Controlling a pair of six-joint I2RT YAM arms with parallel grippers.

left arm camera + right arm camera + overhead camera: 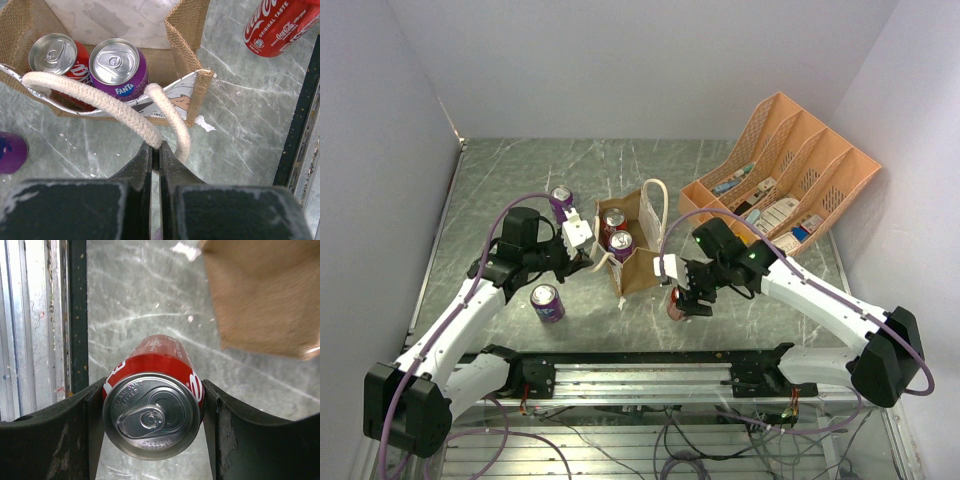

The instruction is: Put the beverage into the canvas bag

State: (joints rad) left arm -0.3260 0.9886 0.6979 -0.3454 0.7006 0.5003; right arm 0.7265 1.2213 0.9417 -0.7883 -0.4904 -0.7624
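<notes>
The grey marbled table (pixel 520 180) has the canvas bag (pixel 640 265) standing open between both arms. From the left wrist, the left gripper (pixel 156 150) is clenched on the bag's cream handle (pixel 100 102). From the right wrist, the right gripper (pixel 152 405) is grasping the red cola can (pixel 152 415) near the bag, outside it.

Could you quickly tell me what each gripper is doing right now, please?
Left gripper: closed on the rope handle of the canvas bag.
Right gripper: closed on the red Coca-Cola can.
</notes>
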